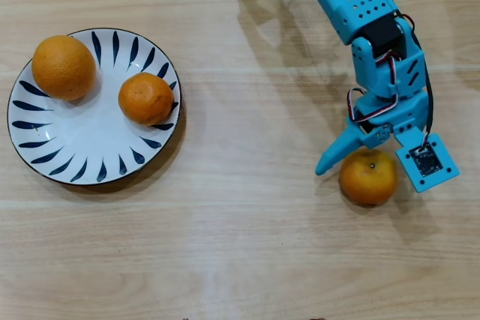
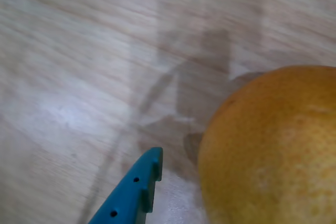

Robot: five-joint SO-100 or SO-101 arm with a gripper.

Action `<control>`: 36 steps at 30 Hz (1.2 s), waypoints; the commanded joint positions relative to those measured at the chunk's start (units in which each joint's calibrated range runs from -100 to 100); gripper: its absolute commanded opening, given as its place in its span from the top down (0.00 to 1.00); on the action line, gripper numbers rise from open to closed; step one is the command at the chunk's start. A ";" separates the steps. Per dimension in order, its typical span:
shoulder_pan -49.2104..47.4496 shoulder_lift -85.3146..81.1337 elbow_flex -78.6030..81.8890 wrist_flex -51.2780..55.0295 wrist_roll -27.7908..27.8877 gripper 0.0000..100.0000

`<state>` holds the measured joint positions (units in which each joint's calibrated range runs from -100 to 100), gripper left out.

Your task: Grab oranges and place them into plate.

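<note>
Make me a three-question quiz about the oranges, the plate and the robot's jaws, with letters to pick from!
1. Where is the orange that is off the plate?
A. on the table by the gripper
B. under the plate
C. on top of another orange

2. How many oranges lie on the plate?
A. none
B. two
C. five

3. The jaws are:
A. open
B. shut on the plate
C. out of sight

Answers: 1 A, the loose orange sits by the gripper. 2 B, two oranges rest on the plate. 3 A, the jaws stand apart around the loose orange.

Three glossy orange oranges [image 1: 367, 177], a white plate [image 1: 75, 144] with navy leaf strokes, a bright blue hand [image 1: 352, 157].
</note>
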<state>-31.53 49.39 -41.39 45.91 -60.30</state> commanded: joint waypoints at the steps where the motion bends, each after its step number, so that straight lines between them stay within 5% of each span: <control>1: 1.61 -0.53 -2.66 -1.17 0.24 0.44; 3: 1.85 -0.44 -2.66 -1.17 0.24 0.59; 7: 2.18 -0.44 -2.66 -1.09 0.24 0.70; 15: 2.10 -1.20 -2.66 -0.66 0.34 0.69; 23: 3.23 -11.26 -0.21 -0.23 6.04 0.69; 36: 16.69 -46.85 39.35 -1.17 14.46 0.69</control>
<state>-21.06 19.09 -14.30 45.99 -49.40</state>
